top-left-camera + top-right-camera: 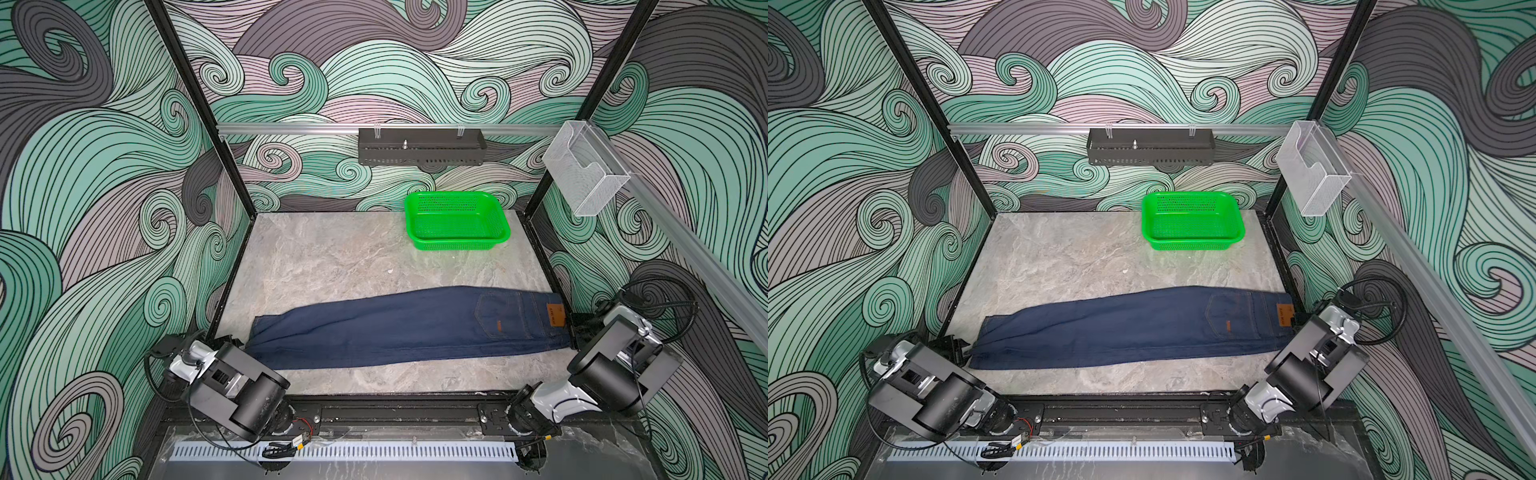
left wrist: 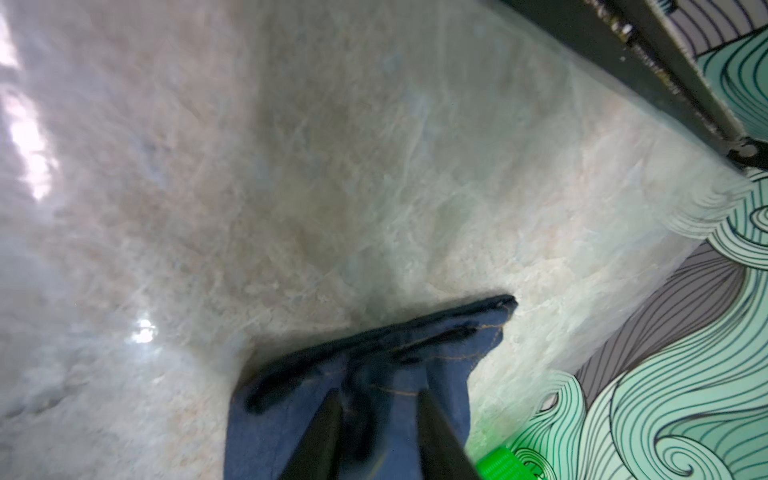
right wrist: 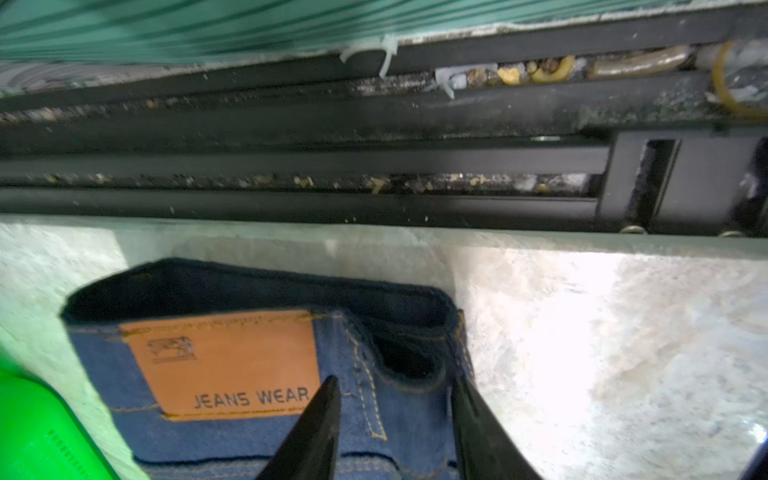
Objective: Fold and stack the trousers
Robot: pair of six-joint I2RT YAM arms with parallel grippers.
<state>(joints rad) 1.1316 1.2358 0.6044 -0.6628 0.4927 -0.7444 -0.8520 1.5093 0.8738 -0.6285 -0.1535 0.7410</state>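
I see the long dark navy denim trousers lying flat, folded lengthwise, on the grey marbled tabletop. They are on the arms' side of the green perforated plastic basket and well apart from it. My left gripper hangs spread over the hem end, farthest from the basket. My right gripper is spread over the waistband, beside the tan leather patch.

The trousers lie folded lengthwise across the near desk, hems at the left by the left arm, waistband with its tan patch at the right by the right arm. A green basket stands far back, well apart.
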